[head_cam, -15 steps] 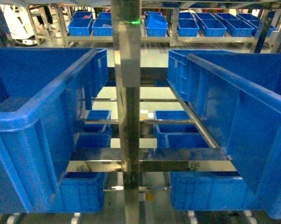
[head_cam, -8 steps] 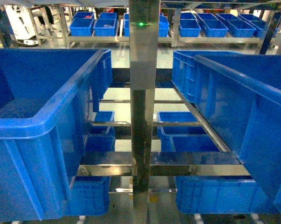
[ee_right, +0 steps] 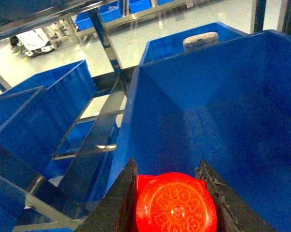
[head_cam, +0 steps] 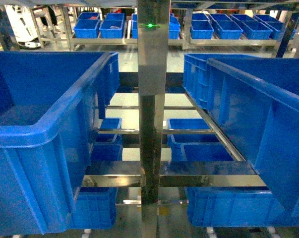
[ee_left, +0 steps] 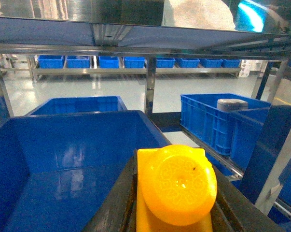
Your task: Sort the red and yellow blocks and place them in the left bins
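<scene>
Blocks remain undelivered: your left gripper (ee_left: 176,212) pinches a yellow block (ee_left: 176,186) above a blue bin (ee_left: 63,159), your right gripper (ee_right: 172,203) pinches a red block (ee_right: 174,203)

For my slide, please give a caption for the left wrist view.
Left gripper holds a yellow block above an empty blue crate on the metal rack.

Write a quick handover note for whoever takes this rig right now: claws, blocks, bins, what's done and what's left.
Left claw: shut on the yellow block, held over the near blue bin, which looks empty.
Right claw: shut on the red block, above a deep blue bin.
Done: both blocks grasped.
Left: neither is released yet. The head view shows no arms, so confirm which bins are the left ones before dropping.
</scene>
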### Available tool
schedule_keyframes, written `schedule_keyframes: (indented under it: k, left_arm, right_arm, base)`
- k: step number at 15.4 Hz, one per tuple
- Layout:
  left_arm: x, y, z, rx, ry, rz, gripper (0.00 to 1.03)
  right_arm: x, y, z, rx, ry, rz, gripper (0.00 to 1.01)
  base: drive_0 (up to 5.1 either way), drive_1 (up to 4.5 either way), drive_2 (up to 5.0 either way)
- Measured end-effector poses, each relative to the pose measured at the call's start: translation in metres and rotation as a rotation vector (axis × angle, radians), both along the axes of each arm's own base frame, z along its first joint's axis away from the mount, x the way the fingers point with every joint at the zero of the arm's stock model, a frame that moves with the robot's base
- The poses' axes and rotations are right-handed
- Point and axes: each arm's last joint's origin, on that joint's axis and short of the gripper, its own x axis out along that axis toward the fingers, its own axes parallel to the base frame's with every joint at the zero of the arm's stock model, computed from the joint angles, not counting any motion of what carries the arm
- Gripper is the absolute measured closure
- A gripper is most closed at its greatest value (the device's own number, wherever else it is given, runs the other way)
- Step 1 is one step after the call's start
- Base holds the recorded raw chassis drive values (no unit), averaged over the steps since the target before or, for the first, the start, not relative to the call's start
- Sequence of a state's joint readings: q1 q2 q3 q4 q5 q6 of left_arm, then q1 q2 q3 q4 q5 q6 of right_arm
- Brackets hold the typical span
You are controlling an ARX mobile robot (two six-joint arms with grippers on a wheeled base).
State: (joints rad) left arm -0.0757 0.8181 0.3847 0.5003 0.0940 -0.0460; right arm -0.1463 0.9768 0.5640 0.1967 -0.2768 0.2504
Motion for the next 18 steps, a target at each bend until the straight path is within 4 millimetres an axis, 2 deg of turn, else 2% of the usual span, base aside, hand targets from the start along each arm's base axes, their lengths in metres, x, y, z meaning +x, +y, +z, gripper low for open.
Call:
schedule_keyframes:
  k: [4,8,13,18]
  left_arm:
    - [0.000,0.000,0.000,0.000,0.000,0.000,0.76]
    - [0.000,0.000,0.000,0.000,0.000,0.000,0.76]
    - [0.000,0.000,0.000,0.000,0.000,0.001,0.76]
    - [0.000,0.000,0.000,0.000,0.000,0.001,0.76]
  right_arm:
    - [0.051,-0.007,-0.003,-0.048,0.025,-0.044,0.72]
    - [0.097,-0.005,-0.025,-0.128,0.136,-0.035,0.72]
    - [0.157,-0.014,-0.044,-0.235,0.224,-0.102,0.72]
    - [0.173,-0.021,-0.053,-0.244,0.265,-0.122,0.72]
  base:
    - [0.0,0.00,0.0]
    - [0.0,0.00,0.0]
    - [0.0,0.00,0.0]
    - [0.0,0.00,0.0]
